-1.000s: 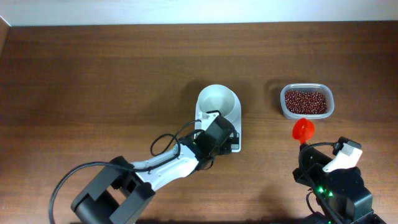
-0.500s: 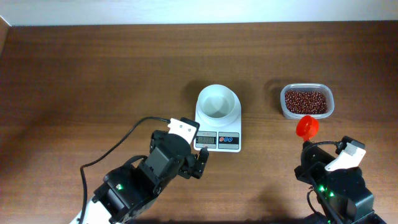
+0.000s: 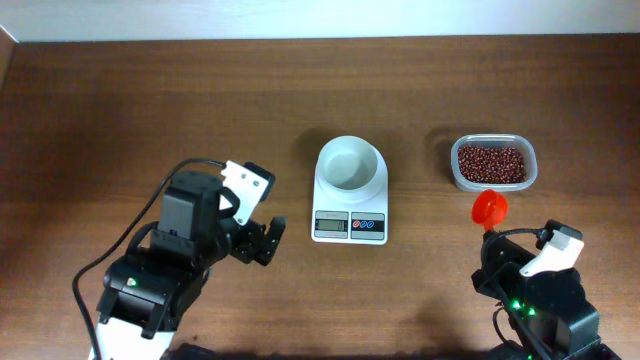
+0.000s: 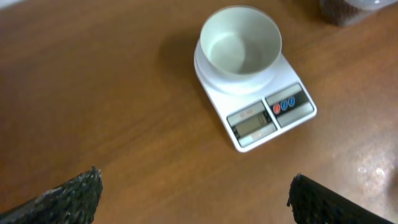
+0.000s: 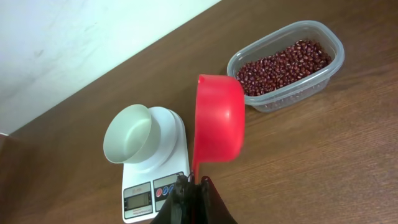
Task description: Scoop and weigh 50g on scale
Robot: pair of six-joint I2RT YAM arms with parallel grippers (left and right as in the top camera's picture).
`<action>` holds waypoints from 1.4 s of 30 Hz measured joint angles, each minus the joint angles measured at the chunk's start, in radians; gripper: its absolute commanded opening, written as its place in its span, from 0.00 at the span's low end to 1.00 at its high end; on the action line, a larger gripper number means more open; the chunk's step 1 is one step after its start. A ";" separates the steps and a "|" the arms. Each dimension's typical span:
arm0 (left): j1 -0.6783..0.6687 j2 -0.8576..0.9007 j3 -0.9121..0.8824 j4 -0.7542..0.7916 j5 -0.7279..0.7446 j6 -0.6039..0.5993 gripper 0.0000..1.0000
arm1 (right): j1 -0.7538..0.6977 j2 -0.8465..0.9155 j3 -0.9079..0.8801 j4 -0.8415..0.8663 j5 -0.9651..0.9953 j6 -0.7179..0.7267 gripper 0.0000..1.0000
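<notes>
The white scale (image 3: 349,226) stands mid-table with its round white bowl (image 3: 350,165) empty on top. The beans (image 3: 491,164) fill a clear tub to its right. My left gripper (image 3: 268,241) sits left of the scale, apart from it, open and empty. In the left wrist view the fingertips (image 4: 74,196) stand wide apart, with the scale (image 4: 267,118) ahead. My right gripper (image 3: 495,245) is shut on the handle of a red scoop (image 3: 488,209), just in front of the tub. In the right wrist view the scoop (image 5: 219,118) stands upright above the gripper (image 5: 194,186), empty, between bowl (image 5: 129,134) and beans (image 5: 283,65).
The clear plastic tub (image 3: 493,140) sits at the right, behind the scoop. A black cable (image 3: 130,245) trails from my left arm. The table's far edge meets a white wall (image 5: 74,37).
My left arm has drawn back from the scale to the left, and its gripper has gone from shut to wide open. The right arm and scoop have barely moved.
</notes>
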 measured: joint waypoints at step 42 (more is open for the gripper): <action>0.153 0.152 0.145 -0.255 0.356 0.617 0.99 | 0.000 0.000 0.000 -0.071 -0.161 0.147 0.04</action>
